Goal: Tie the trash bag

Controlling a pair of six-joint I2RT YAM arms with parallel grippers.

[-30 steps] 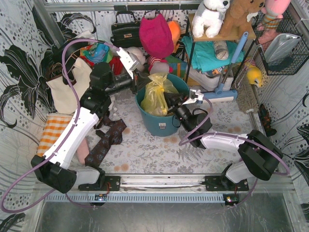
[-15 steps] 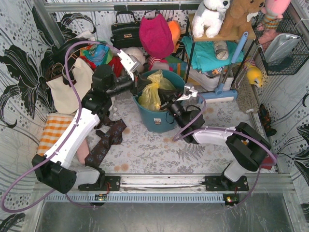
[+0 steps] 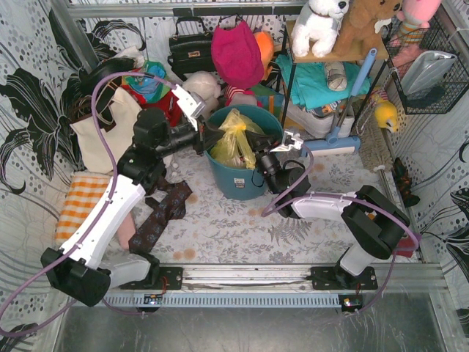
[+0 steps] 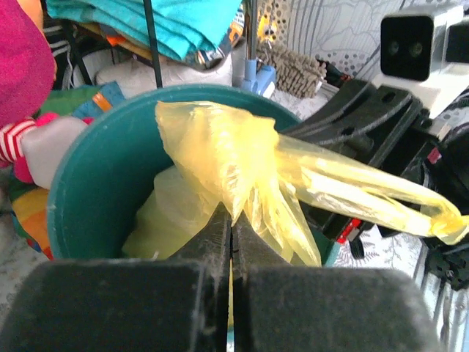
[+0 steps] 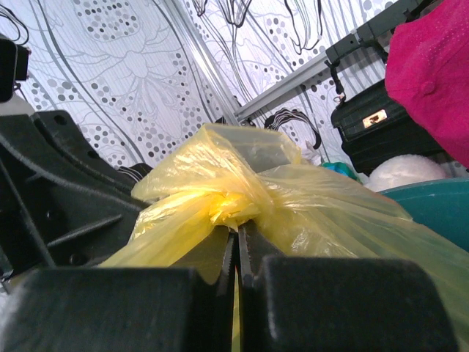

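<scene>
The trash bag is thin yellow plastic, sitting in the teal bucket at the middle back. My left gripper reaches in from the left and is shut on a bunched flap of the bag. My right gripper reaches in from the right and is shut on another gathered tail of the bag. The two tails cross above the bucket's mouth. In the left wrist view the right gripper shows behind a stretched yellow strip. The bag's contents are hidden.
A cream tote bag stands at the left. A patterned tie lies to the left of the bucket. A black handbag, a pink hat, a shelf with teal cloth and plush toys crowd the back.
My left gripper has drawn its flap leftward and lower, and my right gripper has shifted a little back. The bag's top has pulled in tighter over the bucket.
</scene>
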